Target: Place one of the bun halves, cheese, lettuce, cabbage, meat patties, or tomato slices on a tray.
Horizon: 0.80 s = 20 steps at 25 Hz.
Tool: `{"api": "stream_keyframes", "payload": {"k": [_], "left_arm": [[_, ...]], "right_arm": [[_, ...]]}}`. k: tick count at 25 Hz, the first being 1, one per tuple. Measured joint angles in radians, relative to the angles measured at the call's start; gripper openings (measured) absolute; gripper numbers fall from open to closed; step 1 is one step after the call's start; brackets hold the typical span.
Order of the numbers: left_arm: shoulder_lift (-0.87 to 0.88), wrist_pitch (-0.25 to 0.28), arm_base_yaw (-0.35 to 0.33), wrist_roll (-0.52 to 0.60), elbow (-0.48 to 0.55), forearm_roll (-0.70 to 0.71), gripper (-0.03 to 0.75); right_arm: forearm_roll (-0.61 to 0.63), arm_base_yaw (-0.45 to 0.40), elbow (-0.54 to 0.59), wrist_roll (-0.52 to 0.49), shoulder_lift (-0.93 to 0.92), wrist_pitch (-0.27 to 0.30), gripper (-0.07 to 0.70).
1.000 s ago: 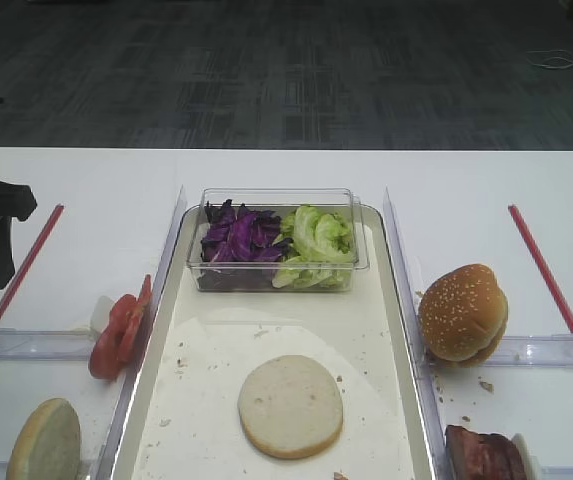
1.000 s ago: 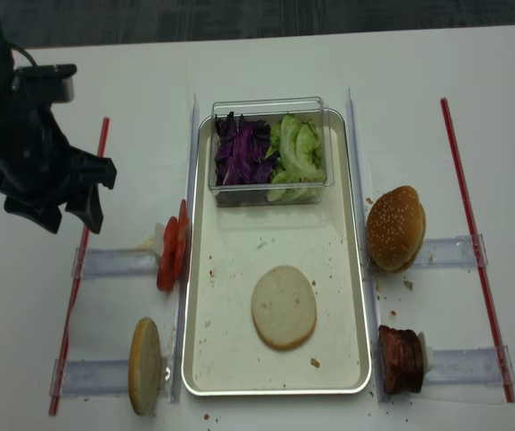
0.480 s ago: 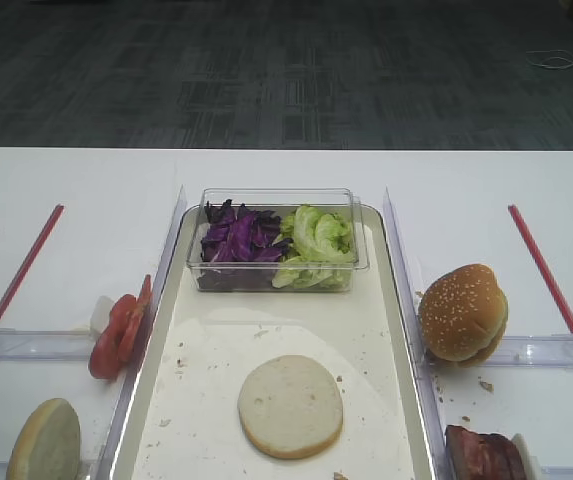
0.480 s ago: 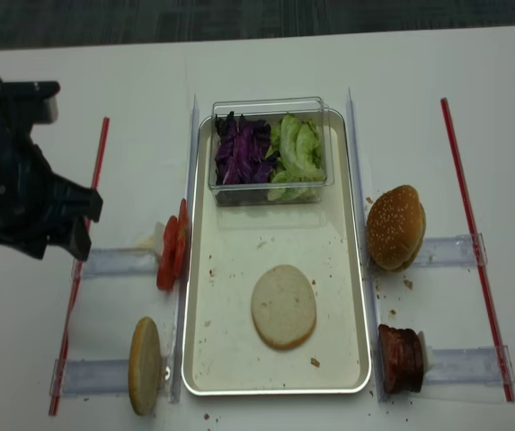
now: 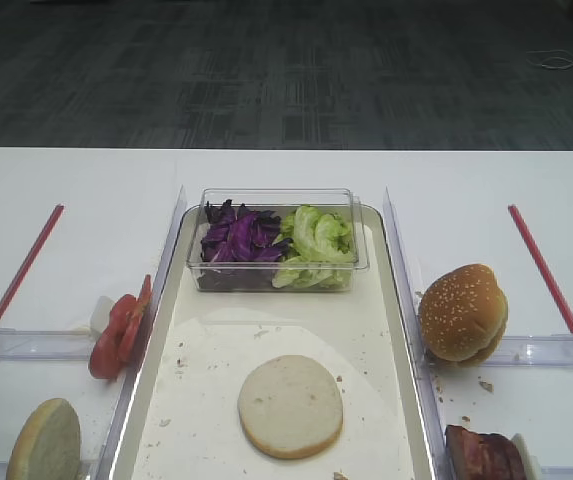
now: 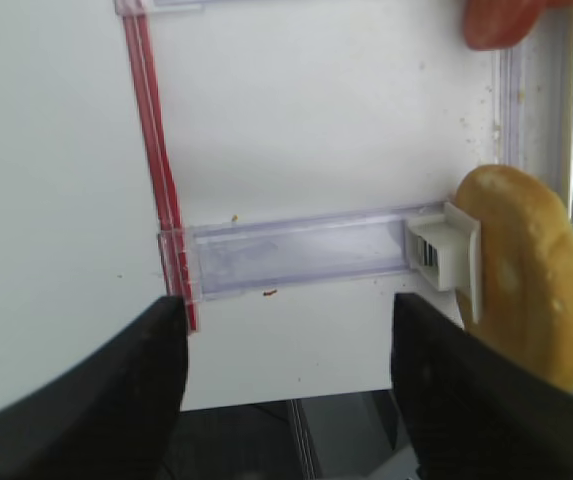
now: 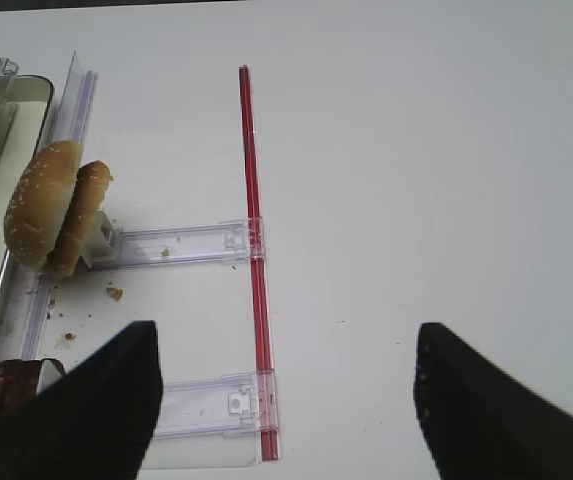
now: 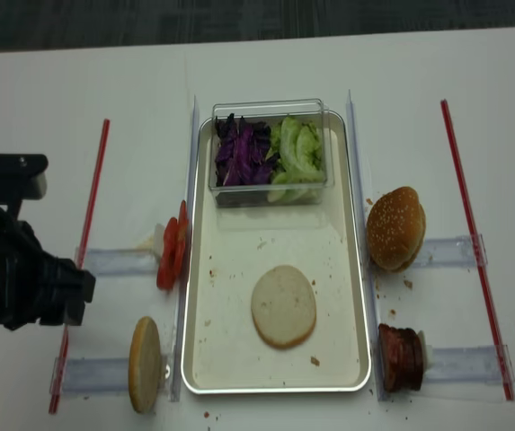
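Note:
One bun half [image 5: 291,405] [image 8: 284,306] lies cut face up on the cream tray [image 5: 266,310] [image 8: 275,242]. The other bun half [image 5: 44,440] [image 8: 145,364] [image 6: 526,270] stands on edge in a white holder left of the tray. Tomato slices [image 5: 118,335] [image 8: 172,253] [image 6: 501,20] stand beyond it. Purple cabbage [image 5: 238,238] and pale green lettuce [image 5: 316,245] fill a clear box. Meat patties [image 5: 484,455] [image 8: 401,357] sit right of the tray. Cheese is out of view. My left gripper [image 8: 37,305] [image 6: 286,380] hovers open and empty, left of the upright bun half. My right gripper [image 7: 286,400] is open over bare table.
A whole sesame bun [image 5: 463,312] [image 7: 51,205] stands on a clear rail right of the tray. Red strips [image 5: 551,280] [image 8: 86,242] run along both outer sides. The clear box [image 5: 278,196] occupies the tray's far end. The table's front edge lies under the left gripper.
The left arm has moved toward the table's front edge, leaving the exterior high view. Its jaws stay as wide as before. Nothing else moved.

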Motion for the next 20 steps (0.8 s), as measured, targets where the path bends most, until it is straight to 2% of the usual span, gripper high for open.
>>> {"api": "stream_keyframes", "payload": {"k": [7,13,20], "left_arm": [[-0.075,-0.026,0.000,0.017,0.116,0.000,0.418],[-0.159,-0.055,0.000,0.019,0.178,0.000,0.418],[-0.265,-0.057,0.000,0.019,0.220,0.000,0.418]], "right_arm": [[0.000,0.000,0.000,0.000,0.000,0.000,0.531],[0.000,0.000,0.000,0.000,0.000,0.000,0.531],[0.002,0.000,0.000,0.000,0.000,0.000,0.531]]}}
